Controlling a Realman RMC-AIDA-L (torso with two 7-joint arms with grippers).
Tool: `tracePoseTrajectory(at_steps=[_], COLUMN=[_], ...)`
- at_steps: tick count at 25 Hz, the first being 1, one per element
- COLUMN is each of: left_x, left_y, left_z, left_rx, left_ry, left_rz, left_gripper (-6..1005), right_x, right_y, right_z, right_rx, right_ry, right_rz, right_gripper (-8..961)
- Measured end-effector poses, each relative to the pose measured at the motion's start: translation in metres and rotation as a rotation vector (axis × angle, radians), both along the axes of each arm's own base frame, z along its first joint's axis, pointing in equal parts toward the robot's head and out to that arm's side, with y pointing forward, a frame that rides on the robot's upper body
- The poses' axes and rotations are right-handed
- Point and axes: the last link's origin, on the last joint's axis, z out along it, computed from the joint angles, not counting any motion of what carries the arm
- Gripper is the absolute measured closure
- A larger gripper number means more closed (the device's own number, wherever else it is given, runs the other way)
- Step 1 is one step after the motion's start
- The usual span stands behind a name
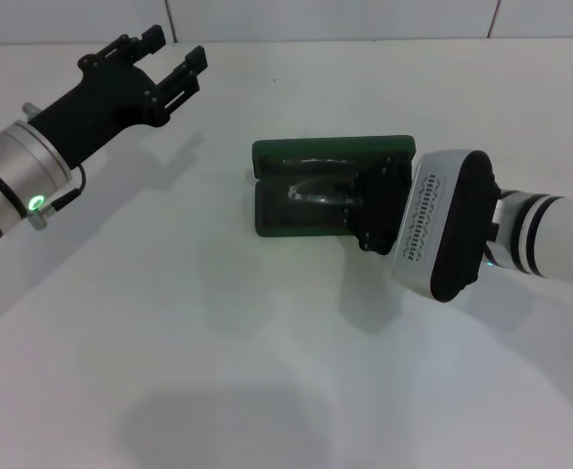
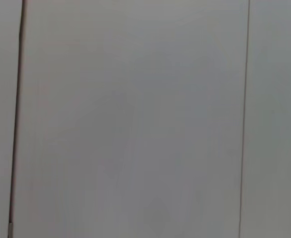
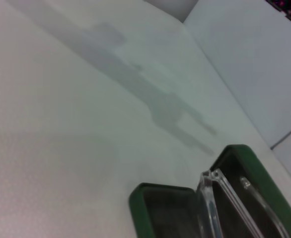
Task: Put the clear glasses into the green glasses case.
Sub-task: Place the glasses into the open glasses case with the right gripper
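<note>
The green glasses case (image 1: 330, 149) lies open in the middle of the white table, lid hinged up toward the back. The clear glasses (image 1: 314, 191) are held by my right gripper over the case's lower half and show only as faint glints. My right gripper (image 1: 374, 213) hangs over the case's right end, its black body covering that end. In the right wrist view the case's rim (image 3: 135, 203) and the glasses' clear hinge and arm (image 3: 210, 198) are close up, with the frame rising above the lining. My left gripper (image 1: 174, 61) is raised at the far left, open and empty.
The white table (image 1: 218, 342) stretches around the case, and a white panelled wall (image 1: 365, 20) stands behind it. The left wrist view holds only that wall's panels (image 2: 135, 119) and their seams.
</note>
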Motion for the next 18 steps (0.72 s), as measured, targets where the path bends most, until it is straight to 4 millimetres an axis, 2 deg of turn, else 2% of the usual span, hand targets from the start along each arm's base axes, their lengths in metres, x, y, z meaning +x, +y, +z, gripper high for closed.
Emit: tracePoseTrajectory(at_steps=[11,16,18], left_x=[0.001,-0.002,-0.004], left_y=[0.0,-0.002,-0.003], left_z=[-0.001,-0.001,-0.001], left_rx=[-0.003,-0.005,-0.008], left_ry=[-0.001,-0.005,-0.005], left_rz=[-0.002,0.009,0.014], left_gripper=[391,391,391], right_x=[0.001,-0.004,-0.005], right_y=[-0.003,-0.009,-0.012], right_z=[-0.001,0.002,0.005], right_rx=[0.03,0.004,-0.023], right_ry=[-0.003,0.025,0.044], right_rz=[0.002,0.011,0.011], right_gripper=[797,585,563])
